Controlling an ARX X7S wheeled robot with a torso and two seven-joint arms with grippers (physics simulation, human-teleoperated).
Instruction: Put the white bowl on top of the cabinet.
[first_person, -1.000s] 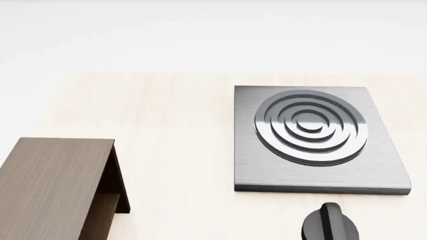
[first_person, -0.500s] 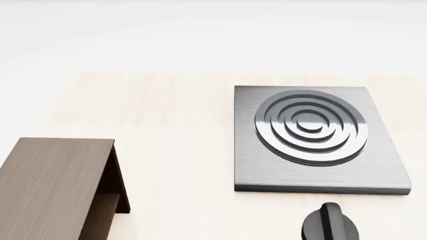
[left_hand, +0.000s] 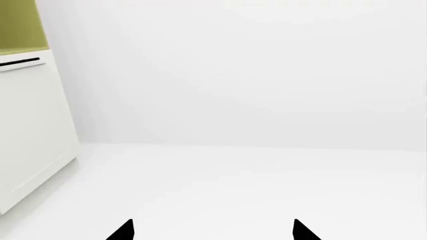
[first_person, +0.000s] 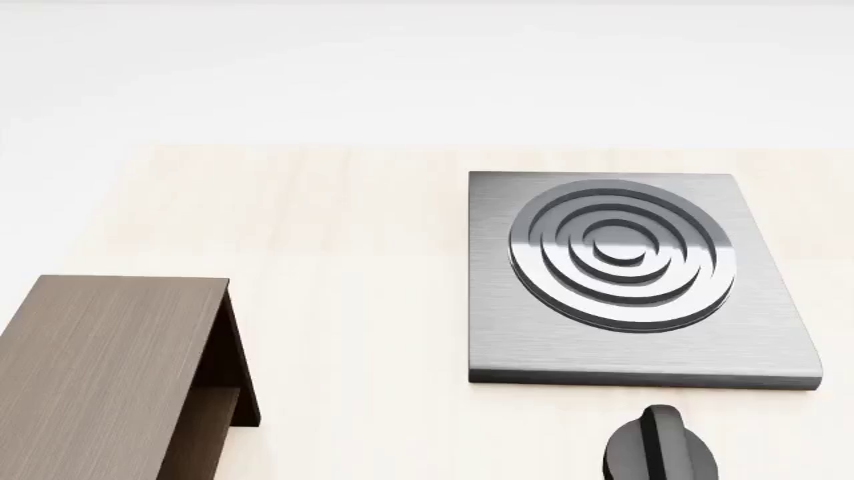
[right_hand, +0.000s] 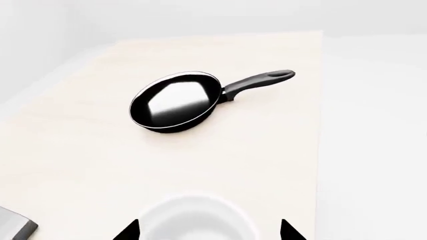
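While your head camera shows only the table (first_person: 360, 250), the cabinet (first_person: 107, 370) and the stove plate (first_person: 627, 275), the white bowl (right_hand: 193, 220) appears solely in the right wrist view, between the spread tips of your right gripper (right_hand: 209, 231), untouched. Beyond it lies the frying pan (right_hand: 177, 101). Your left gripper (left_hand: 212, 231), tips wide, holds nothing.

No readable text, label, brand, number or sign is found in any view. The cabinet (first_person: 114, 375), stove plate (first_person: 641, 280), knob (first_person: 661, 448), frying pan (right_hand: 177, 101), white bowl (right_hand: 193, 220) and counter (first_person: 347, 230) are all seen unmarked.
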